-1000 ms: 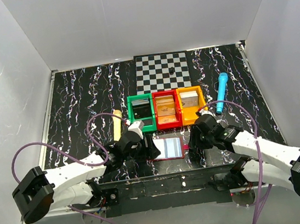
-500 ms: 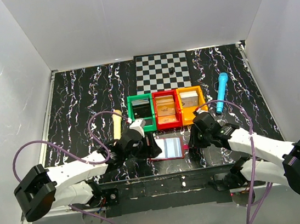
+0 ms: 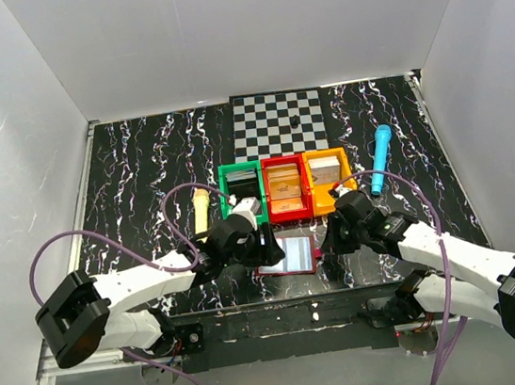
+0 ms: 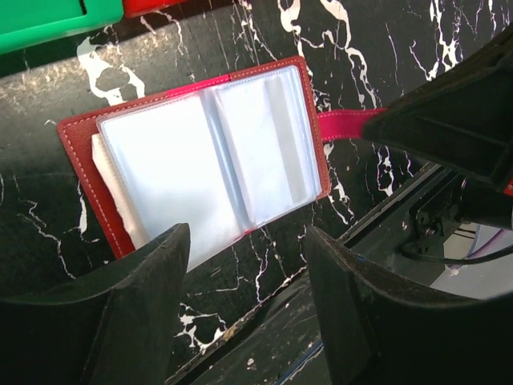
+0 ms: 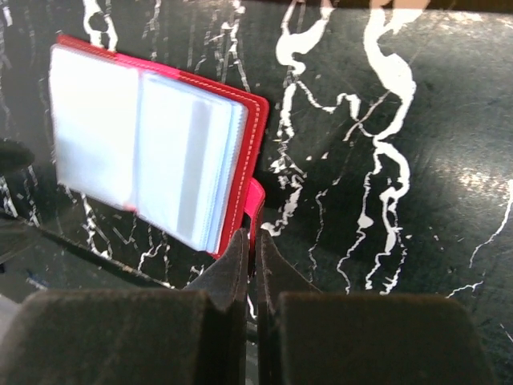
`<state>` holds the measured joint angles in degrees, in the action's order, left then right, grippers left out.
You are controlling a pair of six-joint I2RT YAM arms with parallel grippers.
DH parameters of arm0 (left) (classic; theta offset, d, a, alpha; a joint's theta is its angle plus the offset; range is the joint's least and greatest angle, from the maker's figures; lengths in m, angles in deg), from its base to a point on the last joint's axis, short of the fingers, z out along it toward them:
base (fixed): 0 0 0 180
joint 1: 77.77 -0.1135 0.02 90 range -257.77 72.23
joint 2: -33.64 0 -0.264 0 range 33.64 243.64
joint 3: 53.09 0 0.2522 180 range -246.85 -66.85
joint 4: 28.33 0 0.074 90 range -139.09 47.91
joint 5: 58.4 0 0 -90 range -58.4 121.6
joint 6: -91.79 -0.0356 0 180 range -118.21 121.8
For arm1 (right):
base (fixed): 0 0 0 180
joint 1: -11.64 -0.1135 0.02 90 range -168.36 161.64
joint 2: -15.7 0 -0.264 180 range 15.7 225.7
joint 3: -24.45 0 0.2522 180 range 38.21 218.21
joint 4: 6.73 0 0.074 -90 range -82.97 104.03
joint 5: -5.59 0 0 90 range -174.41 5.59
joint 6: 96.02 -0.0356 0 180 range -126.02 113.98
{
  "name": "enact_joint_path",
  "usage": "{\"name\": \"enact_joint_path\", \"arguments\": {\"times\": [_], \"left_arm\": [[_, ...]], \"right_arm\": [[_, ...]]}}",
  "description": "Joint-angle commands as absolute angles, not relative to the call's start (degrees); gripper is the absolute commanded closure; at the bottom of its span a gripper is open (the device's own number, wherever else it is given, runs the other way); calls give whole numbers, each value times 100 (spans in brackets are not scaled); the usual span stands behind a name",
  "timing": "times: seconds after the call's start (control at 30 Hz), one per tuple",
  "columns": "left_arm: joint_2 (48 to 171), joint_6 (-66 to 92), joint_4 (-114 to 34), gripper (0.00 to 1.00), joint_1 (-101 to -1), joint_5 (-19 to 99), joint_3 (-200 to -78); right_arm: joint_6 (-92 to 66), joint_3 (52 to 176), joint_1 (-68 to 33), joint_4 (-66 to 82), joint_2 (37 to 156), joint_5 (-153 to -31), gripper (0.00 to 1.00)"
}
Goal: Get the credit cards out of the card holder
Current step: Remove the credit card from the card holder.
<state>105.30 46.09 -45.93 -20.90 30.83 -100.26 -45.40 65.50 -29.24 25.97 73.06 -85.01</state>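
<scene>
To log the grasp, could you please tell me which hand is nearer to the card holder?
Right. The right hand is shut on the card holder by its red strap at its right edge; the left hand hangs open over its left edge.

card holder [image 3: 292, 252] before bins [image 3: 290, 215], chessboard [image 3: 279, 123] behind bins

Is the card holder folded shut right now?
No, the card holder lies spread open in the left wrist view, its pale inside facing up.
</scene>
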Motion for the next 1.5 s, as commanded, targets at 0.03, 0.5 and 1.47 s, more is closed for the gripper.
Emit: {"name": "enact_joint_path", "arguments": {"times": [0.03,0.5,1.47], "left_arm": [[10790,4469,-4429,39,-2055,3343,-10429],[11415,4433,-4245,37,-2055,3547,-10719],[11951,4223,-4130,38,-2055,3670,-11132]], "right_arm": [[-4171,7063,-2914,2803,7055,-8968,99],[-3819,7381,-2914,2953,6738,-9416,99],[-3432,7697,-2914,2962,6878,-9663,99]]}}
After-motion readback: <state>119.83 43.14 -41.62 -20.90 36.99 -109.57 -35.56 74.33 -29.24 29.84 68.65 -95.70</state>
